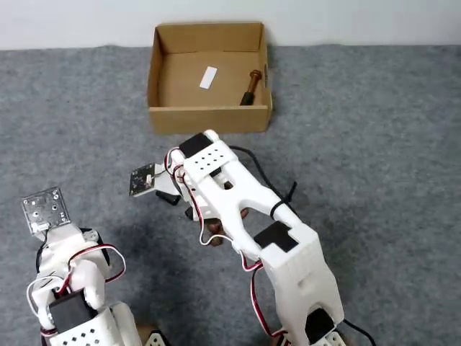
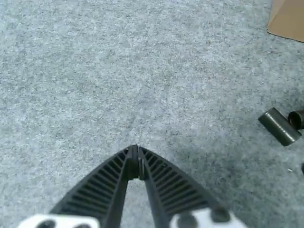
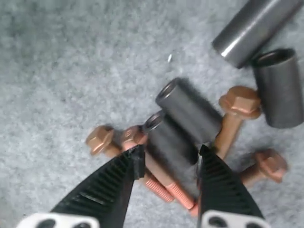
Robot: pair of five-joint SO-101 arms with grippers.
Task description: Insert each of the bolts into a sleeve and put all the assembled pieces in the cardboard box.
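Note:
Several dark steel sleeves and copper bolts lie in a heap on the grey carpet. My right gripper (image 3: 171, 159) is open just above the heap, one finger on each side of a dark sleeve (image 3: 167, 140) that lies over a bolt (image 3: 161, 178). A second sleeve (image 3: 187, 109) rests against it, and two more sleeves (image 3: 278, 88) lie farther off. My left gripper (image 2: 133, 161) is shut over bare carpet, well away from a sleeve (image 2: 280, 126). The cardboard box (image 1: 207, 119) at the back holds one bolt in a sleeve (image 1: 251, 88).
The right arm (image 1: 245, 202) stretches from the front right to the table's middle and covers most of the heap. The left arm (image 1: 72, 267) sits folded at the front left. A white label (image 1: 208, 77) lies on the box floor. Open carpet surrounds the box.

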